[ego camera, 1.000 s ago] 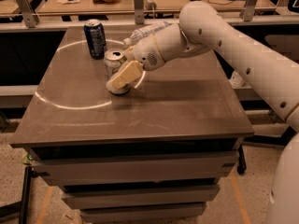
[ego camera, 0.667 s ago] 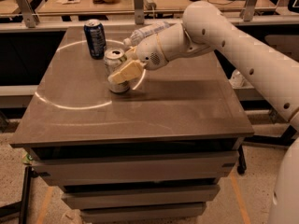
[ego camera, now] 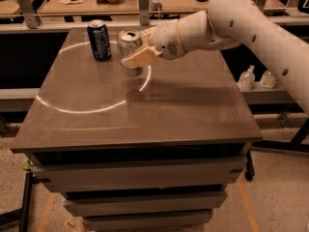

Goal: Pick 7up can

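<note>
You are holding the 7up can (ego camera: 127, 42) upright in the gripper (ego camera: 133, 57) over the far-left tabletop (ego camera: 145, 129).
Reaching in from the right, the fingers (ego camera: 140, 58) are closing around the can's sides, so it is sitting between them, long axis vertical and silver top up. Its base is seemingly hanging just clear of the surface, so a straight upward lift looks right. Just beyond and to the left, the dark blue can (ego camera: 99, 40) is standing near but apart.

We spot one bystander
Dark blue can (ego camera: 99, 40) upright near the tabletop's (ego camera: 193, 110) far-left corner, just left of the pincer (ego camera: 131, 53).
</note>
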### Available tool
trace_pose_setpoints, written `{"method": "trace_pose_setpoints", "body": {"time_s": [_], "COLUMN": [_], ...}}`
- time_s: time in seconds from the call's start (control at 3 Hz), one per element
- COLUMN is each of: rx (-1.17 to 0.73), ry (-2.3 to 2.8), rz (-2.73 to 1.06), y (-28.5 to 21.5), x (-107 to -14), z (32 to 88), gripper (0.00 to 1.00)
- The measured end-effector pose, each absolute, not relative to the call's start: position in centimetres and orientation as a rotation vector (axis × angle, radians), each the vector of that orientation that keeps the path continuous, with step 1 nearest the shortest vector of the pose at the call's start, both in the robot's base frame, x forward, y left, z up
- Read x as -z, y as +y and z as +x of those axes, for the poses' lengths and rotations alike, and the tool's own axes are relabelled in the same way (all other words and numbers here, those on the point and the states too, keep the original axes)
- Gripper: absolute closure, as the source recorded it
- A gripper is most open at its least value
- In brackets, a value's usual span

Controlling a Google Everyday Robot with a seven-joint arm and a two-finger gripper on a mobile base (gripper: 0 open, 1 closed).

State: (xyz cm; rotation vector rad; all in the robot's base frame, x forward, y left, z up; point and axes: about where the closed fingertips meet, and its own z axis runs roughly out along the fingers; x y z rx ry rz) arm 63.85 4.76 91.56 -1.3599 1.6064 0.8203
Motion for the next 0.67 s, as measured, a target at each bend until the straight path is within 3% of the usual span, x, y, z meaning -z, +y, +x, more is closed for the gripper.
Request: {"method": "trace_pose_setpoints", "body": {"time_s": [0.33, 0.67], "rx": [-0.821, -0.821], "ry": [1.604, 1.604], "rz": [-1.361, -1.362], "y": [4.95, 4.97], "x": [-91.62, -91.62], "z": [63.82, 63.81], "gripper": [1.00, 1.00]}}
